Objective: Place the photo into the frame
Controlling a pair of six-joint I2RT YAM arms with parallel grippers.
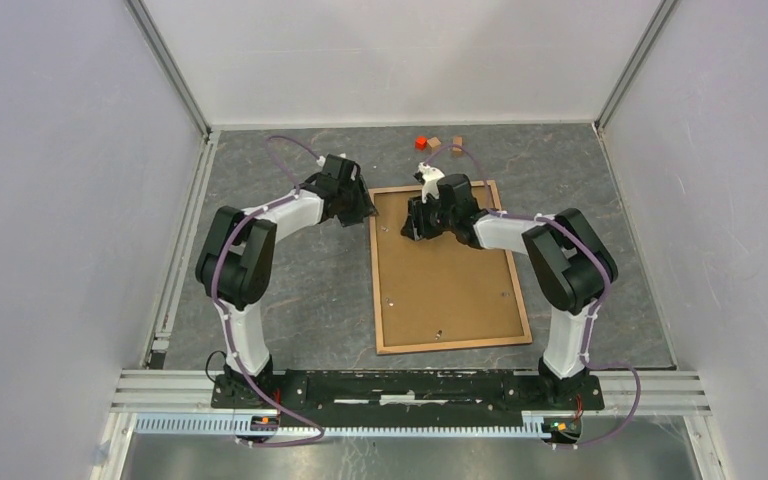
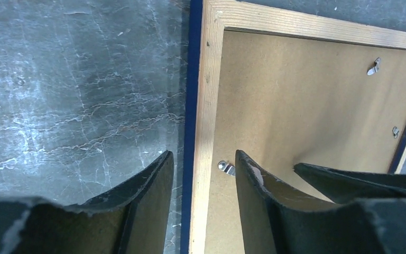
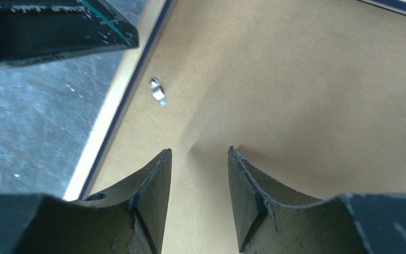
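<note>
Under the left gripper (image 2: 203,159) and right gripper (image 3: 200,153), both spread empty, the frame (image 2: 211,79) lies face down with the board (image 2: 306,106) inside and the photo unseen, so what is left is unclear.

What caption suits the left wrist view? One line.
Left gripper, open, straddles the wooden rail of the frame, brown backing board seated inside.

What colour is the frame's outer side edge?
Dark blue; the frame edge shows best in left wrist view.
</note>
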